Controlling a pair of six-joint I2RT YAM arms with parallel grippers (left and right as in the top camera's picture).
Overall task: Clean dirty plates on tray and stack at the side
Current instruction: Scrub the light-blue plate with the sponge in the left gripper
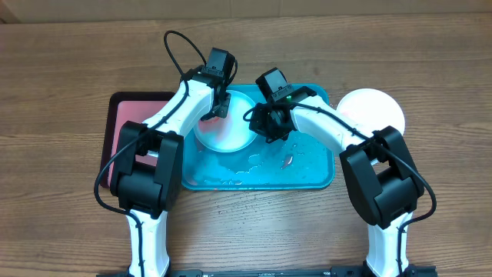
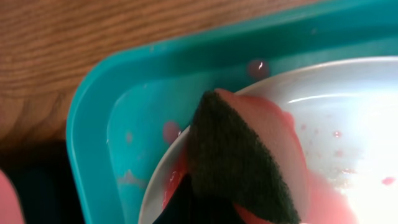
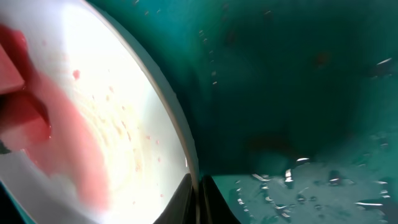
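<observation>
Center of the overhead frame: a pale plate lies on the left half of the turquoise tray, and both arms work on it. Left gripper sits over the plate's upper-left rim. Its wrist view shows a dark green sponge, wet and pink-stained, pressed on that rim; the jaws themselves are barely seen, but they look clamped on the sponge. Right gripper is at the plate's right edge. In its wrist view, the fingers sit closed on either side of the rim, pinning the plate.

Plate is not clean yet: pink smear and red specks show on its face, with red drips on the tray beside it. Water is pooled across the tray floor, lower middle.

Right of the tray, on the wooden table, a white second plate sits off the tray and looks clean, so probably one is done. Whether it is a single plate or a stack, cannot tell. No third plate is visible. A dark red tray is at left, partly under the left arm.

Judgement: roughly midway. Finish scrubbing this plate, then move it onto the one at right.
</observation>
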